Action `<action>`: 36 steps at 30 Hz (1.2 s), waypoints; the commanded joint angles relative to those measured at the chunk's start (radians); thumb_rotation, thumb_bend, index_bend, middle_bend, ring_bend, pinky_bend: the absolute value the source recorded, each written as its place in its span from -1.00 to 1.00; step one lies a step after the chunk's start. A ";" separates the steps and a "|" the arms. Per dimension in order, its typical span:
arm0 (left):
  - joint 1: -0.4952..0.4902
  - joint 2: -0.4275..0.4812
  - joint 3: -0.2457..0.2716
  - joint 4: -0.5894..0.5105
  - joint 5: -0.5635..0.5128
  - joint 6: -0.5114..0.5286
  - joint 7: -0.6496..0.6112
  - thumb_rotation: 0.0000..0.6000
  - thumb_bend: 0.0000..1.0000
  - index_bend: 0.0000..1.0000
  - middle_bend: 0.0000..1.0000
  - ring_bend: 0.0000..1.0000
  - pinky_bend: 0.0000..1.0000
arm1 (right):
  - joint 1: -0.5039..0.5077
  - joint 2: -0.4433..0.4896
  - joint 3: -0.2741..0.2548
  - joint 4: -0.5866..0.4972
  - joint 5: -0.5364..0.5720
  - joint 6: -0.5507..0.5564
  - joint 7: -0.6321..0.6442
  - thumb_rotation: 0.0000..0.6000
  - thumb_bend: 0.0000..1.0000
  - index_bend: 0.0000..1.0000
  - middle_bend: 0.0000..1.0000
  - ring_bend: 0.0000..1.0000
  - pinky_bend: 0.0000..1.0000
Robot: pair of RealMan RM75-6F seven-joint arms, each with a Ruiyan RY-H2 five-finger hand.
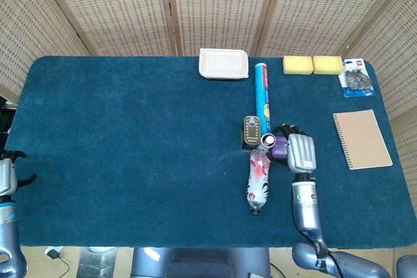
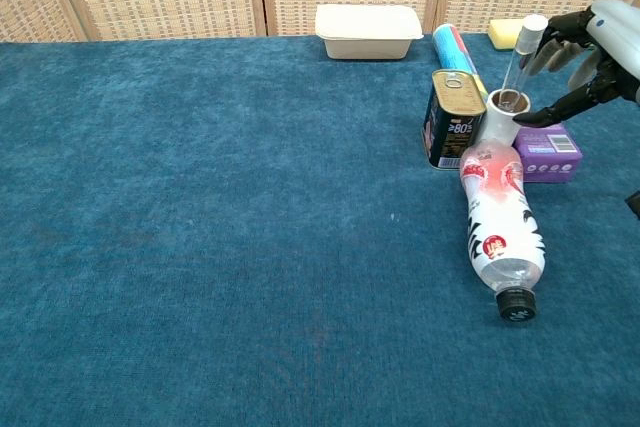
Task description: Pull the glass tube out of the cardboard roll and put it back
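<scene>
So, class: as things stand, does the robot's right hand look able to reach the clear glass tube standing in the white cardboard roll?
Probably yes. The right hand is beside the clear glass tube, fingers apart, and nothing lies between them; the white cardboard roll leaves the tube's upper part exposed.

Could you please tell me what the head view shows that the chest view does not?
Only the head view shows the left hand at the table's near-left edge, the spiral notebook, the blister pack and both yellow sponges.

Only the chest view shows the glass tube standing up out of the cardboard roll, with the right hand close beside it.

Both show the tin can, the lying bottle, the purple box, the lidded container and the blue tube.
</scene>
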 commanded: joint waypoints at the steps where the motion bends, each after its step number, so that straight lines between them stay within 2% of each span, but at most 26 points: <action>1: 0.000 0.000 0.000 0.000 0.000 0.000 0.000 1.00 -0.79 -0.20 -0.26 -0.60 -0.41 | 0.002 -0.005 -0.002 -0.001 0.000 0.003 -0.006 1.00 -0.68 -0.11 -0.13 -0.26 -0.17; 36: 0.001 0.000 -0.001 -0.001 -0.001 0.000 0.003 1.00 -0.78 -0.20 -0.26 -0.60 -0.41 | 0.042 -0.045 0.007 -0.004 0.004 0.004 -0.071 1.00 -0.66 0.00 -0.02 -0.14 -0.12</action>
